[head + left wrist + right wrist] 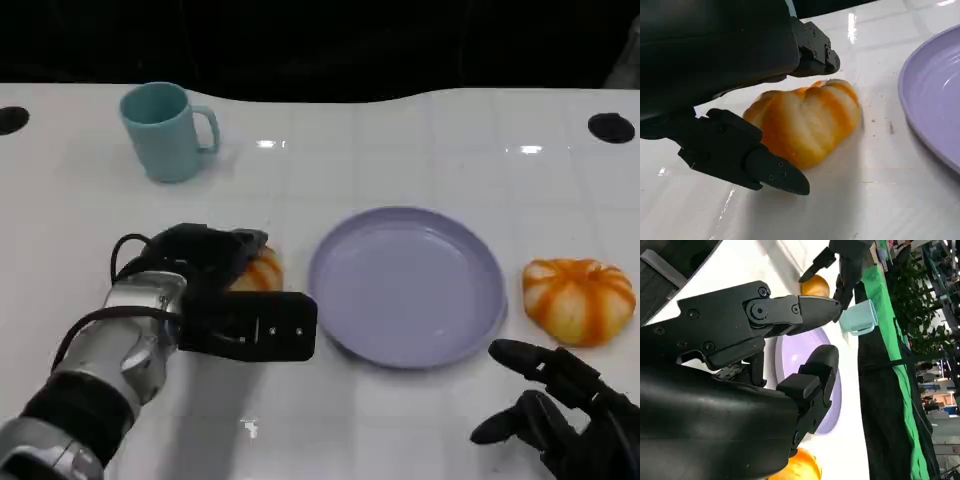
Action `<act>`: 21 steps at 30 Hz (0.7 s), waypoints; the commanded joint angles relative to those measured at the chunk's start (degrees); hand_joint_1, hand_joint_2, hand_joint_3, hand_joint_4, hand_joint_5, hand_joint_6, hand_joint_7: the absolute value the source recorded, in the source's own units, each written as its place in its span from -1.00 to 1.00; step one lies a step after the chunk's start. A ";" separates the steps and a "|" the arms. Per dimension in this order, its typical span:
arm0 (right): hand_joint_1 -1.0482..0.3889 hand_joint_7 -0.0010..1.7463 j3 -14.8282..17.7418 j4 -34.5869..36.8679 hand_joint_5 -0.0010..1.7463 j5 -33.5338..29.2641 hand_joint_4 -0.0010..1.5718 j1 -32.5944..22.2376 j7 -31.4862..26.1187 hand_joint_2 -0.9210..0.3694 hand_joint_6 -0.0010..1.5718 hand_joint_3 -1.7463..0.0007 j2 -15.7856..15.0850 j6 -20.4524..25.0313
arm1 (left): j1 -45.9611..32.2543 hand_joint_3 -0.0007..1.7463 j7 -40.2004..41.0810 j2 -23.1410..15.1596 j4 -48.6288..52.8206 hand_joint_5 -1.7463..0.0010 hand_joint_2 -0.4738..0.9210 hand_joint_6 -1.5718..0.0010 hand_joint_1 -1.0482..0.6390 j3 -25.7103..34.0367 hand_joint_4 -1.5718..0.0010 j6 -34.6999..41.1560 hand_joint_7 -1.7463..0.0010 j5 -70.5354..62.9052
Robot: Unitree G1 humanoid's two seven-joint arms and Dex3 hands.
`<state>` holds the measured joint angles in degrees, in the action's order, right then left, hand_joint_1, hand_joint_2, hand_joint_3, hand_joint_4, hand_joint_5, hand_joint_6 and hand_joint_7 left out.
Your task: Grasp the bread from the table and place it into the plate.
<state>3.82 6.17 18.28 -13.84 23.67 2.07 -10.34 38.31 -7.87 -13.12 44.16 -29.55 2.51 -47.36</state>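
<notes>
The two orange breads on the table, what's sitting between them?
In the head view, the purple plate lies between them: one bread sits off its left rim under the left hand, the other bread off its right rim.

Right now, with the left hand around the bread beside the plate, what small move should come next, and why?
Probably close the left hand on the bread. In the left wrist view its fingers bracket the bun on both sides, but it still rests on the table and no firm grip shows. The plate lies just beside it, so a lift can follow.
</notes>
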 commanded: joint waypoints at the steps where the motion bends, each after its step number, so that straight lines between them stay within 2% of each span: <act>1: -0.59 -0.32 0.39 -0.47 0.35 0.30 -0.11 -0.54 -0.05 -1.00 0.04 0.64 -0.70 -0.24 | 3.84 -0.99 2.99 1.03 6.49 0.86 0.76 0.71 -0.27 -1.60 0.85 -1.05 0.98 0.00; 8: -0.59 -0.31 0.17 -1.49 0.36 0.37 -0.11 -1.09 -0.27 -1.00 0.03 0.64 -0.62 0.30 | 7.59 -0.99 3.84 3.30 15.82 0.89 0.80 0.66 -0.21 -2.67 0.78 -1.93 0.98 1.69; 12: -0.59 -0.31 0.22 -1.25 0.36 0.65 -0.12 -1.10 0.33 -1.00 0.01 0.63 -0.70 -0.09 | 8.64 -0.96 5.66 3.62 19.36 0.89 0.96 0.59 -0.24 -1.42 0.68 -5.67 0.97 4.34; 13: -0.59 -0.31 0.25 -1.28 0.35 0.64 -0.12 -1.12 0.23 -1.00 0.01 0.64 -0.65 -0.05 | 8.80 -0.87 6.74 3.62 19.98 0.76 0.98 0.35 -0.16 -1.38 0.35 -6.37 0.92 4.56; 14: -0.59 -0.31 0.26 -1.32 0.35 0.63 -0.12 -1.13 0.15 -1.00 0.02 0.64 -0.61 -0.03 | 8.95 -0.83 7.53 3.64 20.49 0.72 0.99 0.26 -0.14 -1.38 0.24 -6.87 0.91 4.70; 16: -0.59 -0.31 0.27 -1.33 0.35 0.62 -0.12 -1.14 0.11 -1.00 0.02 0.64 -0.59 -0.01 | 9.25 -0.80 8.30 3.72 21.34 0.68 1.00 0.19 -0.12 -1.52 0.15 -7.45 0.91 4.93; 17: -0.59 -0.31 0.23 -1.50 0.35 0.48 -0.12 -1.18 -0.10 -1.00 0.02 0.64 -0.57 0.11 | 9.03 -0.80 11.62 3.78 21.51 0.68 1.00 0.18 -0.11 -0.75 0.13 -8.19 0.91 5.57; 18: -0.60 -0.31 0.24 -1.43 0.35 0.60 -0.11 -1.14 0.13 -1.00 0.02 0.64 -0.65 0.06 | 8.77 -0.74 14.37 3.84 21.51 0.04 0.98 -0.04 -0.05 0.06 -0.05 -8.75 0.36 6.30; 19: -0.60 -0.31 0.28 -1.34 0.35 0.66 -0.12 -1.10 0.25 -1.00 0.01 0.64 -0.70 0.03 | 8.56 -0.63 16.66 3.89 21.54 -0.58 0.99 0.15 -0.06 0.63 -0.03 -9.15 -0.44 6.89; 20: -0.59 -0.32 0.30 -1.27 0.35 0.71 -0.12 -1.07 0.35 -1.00 0.01 0.64 -0.74 0.00 | 8.47 -0.59 18.09 3.96 21.69 -0.78 1.00 0.22 -0.07 0.96 -0.02 -9.45 -0.72 7.22; 21: -0.59 -0.32 0.32 -1.45 0.35 0.50 -0.12 -1.14 -0.03 -1.00 0.01 0.64 -0.78 0.32 | 8.39 -0.56 19.41 3.94 21.77 -0.89 1.00 0.26 -0.07 1.25 -0.01 -10.02 -0.85 7.53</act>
<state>3.73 5.48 18.28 -14.56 23.77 2.07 -10.24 47.24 7.80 -8.91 65.39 -29.35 -6.46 -41.12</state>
